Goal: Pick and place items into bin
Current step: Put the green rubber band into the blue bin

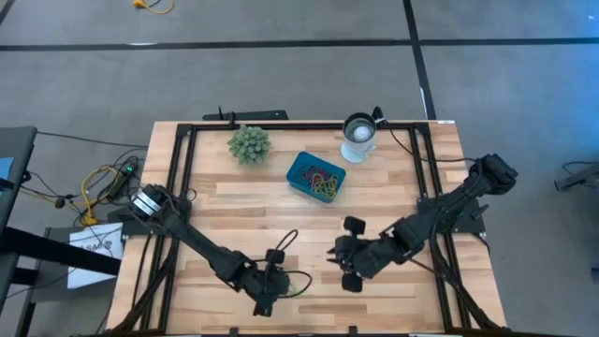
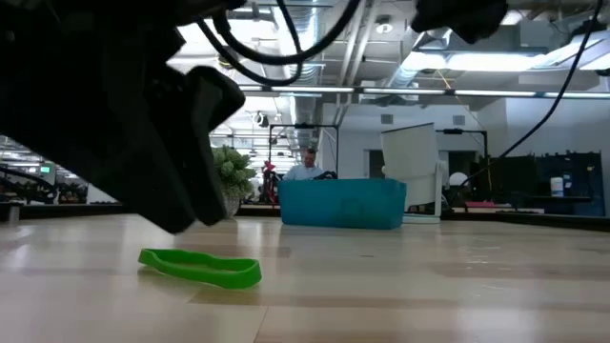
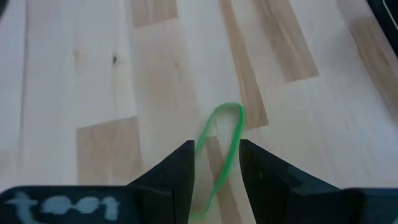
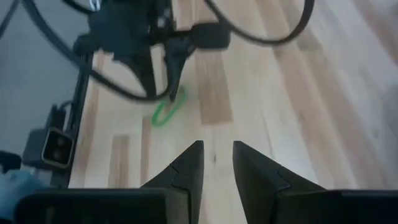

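Left tool (image 3: 216, 169) low, fingers parted; right tool (image 4: 217, 163) hovering, fingers slightly apart.

A thin green rubber-band loop (image 3: 222, 149) lies flat on the near-left tabletop. The shallow teal rectangular tray (image 1: 315, 176), farther back at centre, holds mixed coloured bands (image 1: 323, 181).

From my overhead feed I see the light wooden table (image 1: 234, 211) with its black frame rails. At about eleven o'clock on it sits a spiky green plant (image 1: 249, 143), and at one o'clock a white round cup (image 1: 357, 137) with a dark rim. Off the table's nine o'clock edge, yellow and black cables (image 1: 98, 183) lie tangled on the grey floor (image 1: 281, 75). On my level feed a person (image 2: 307, 166) shows far back in the room, under bright ceiling lights (image 2: 434, 59).
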You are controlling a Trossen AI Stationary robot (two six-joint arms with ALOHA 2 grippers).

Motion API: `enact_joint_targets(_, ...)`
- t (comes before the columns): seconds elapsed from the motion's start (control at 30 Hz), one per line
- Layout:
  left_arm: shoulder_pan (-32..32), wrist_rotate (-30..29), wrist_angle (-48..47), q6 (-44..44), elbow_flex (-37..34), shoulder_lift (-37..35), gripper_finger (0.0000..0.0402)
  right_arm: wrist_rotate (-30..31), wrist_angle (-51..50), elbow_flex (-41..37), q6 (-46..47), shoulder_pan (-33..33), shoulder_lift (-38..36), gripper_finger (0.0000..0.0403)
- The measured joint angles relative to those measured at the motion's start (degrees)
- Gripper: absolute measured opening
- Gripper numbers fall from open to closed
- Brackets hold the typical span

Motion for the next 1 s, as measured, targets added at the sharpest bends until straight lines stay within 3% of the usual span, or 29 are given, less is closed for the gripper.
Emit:
enact_joint_targets(0.27,0.9,-1.7,-0.1,0.7,0.2,0.2,0.0116,-0.3,0.4,-0.1,7.4,2.7,0.2,0.0082)
enact_joint_targets(0.47,2.4,1.4,-0.5,1.3,0.2,0.2,0.0116,-0.2,1.4,-0.1,10.1,3.8,0.9,0.0082)
enact_joint_targets(1.0,3.4,4.6,-0.5,1.2,0.2,0.2,0.0116,-0.3,1.8,-0.1,10.5,5.2,2.2,0.0082)
